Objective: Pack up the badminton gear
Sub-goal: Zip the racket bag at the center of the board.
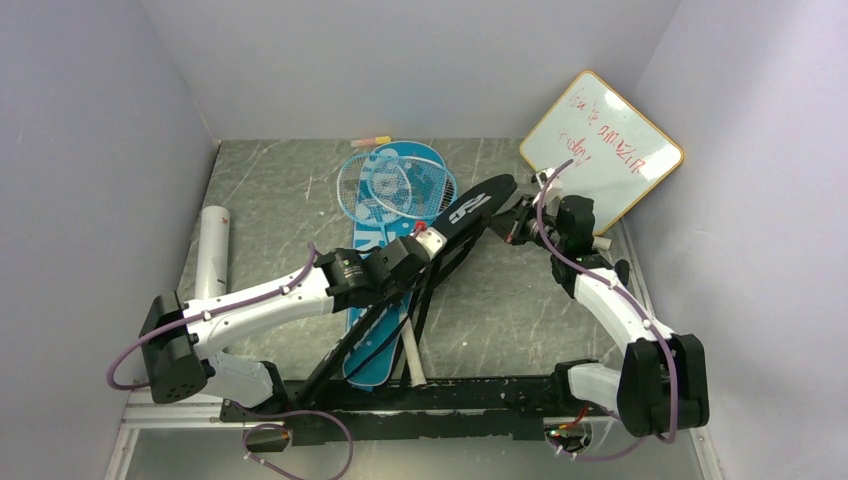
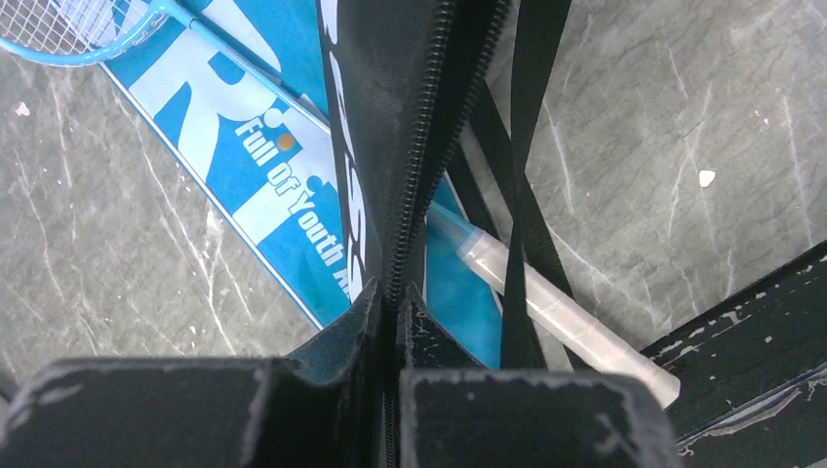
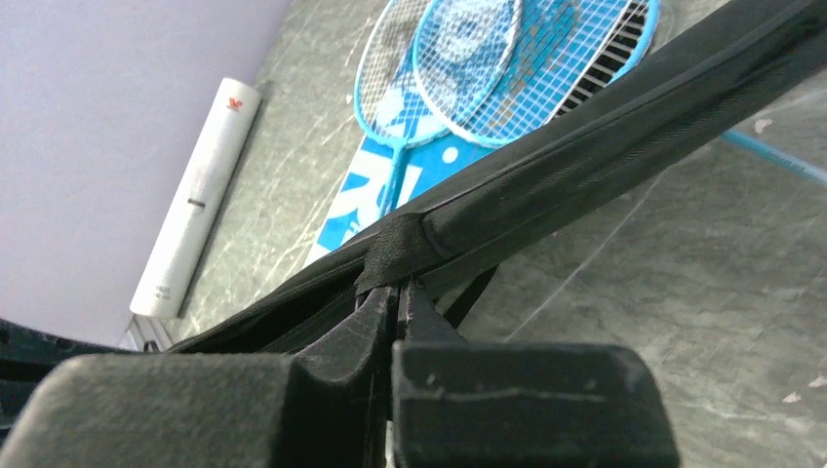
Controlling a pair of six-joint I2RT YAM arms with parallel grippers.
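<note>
Grey marbled table [image 1: 280, 200] enclosed by pale walls. Far left: white tube [image 1: 211, 250], lying flat beside the wall. Left of centre: left gripper [image 2: 393, 292] clamped shut on the zipper edge of the black bag [image 1: 470, 215], which is white-lettered and raised off the surface. Beneath: blue bag [image 2: 244, 166], flat, white lettering, two light-blue rackets [image 1: 400, 185] overlapping on its wide end. Right: right gripper [image 3: 400, 288] closed on a fabric tab at the black bag's rim. Far right: whiteboard [image 1: 600, 150].

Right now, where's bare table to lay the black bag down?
Bare table lies between the black bag and the right arm, and between the white tube and the blue bag. Crowded middle: rackets lie on the blue bag.
</note>
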